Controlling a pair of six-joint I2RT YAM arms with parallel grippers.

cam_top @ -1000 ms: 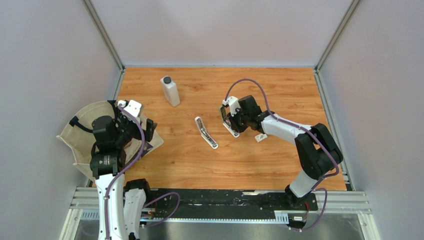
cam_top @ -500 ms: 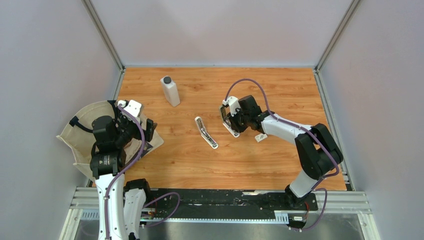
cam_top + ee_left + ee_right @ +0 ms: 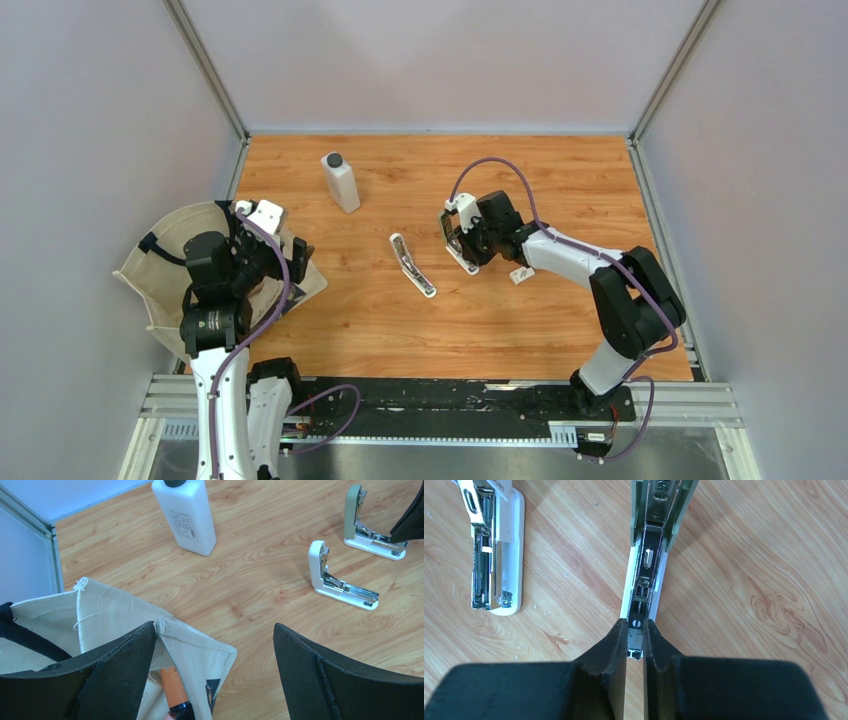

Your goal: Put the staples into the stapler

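Note:
The green stapler point(image 3: 674, 510) lies open on the table, its metal channel point(image 3: 647, 562) running toward me. My right gripper point(image 3: 635, 630) is shut on a small grey strip of staples point(image 3: 635, 640), held right over the near end of that channel. From above, the right gripper point(image 3: 458, 246) covers the green stapler point(image 3: 464, 262). A tiny white staples box point(image 3: 520, 274) lies just right of it. A white stapler point(image 3: 412, 265) lies open to the left. My left gripper point(image 3: 215, 645) hangs open over a canvas bag point(image 3: 115, 615), holding nothing.
A white bottle point(image 3: 340, 182) with a dark cap stands at the back left. The canvas bag point(image 3: 165, 260) spills over the table's left edge, with an orange item point(image 3: 170, 682) inside. The white stapler point(image 3: 494, 555) lies close to the left of the green one. Grey walls ring the table.

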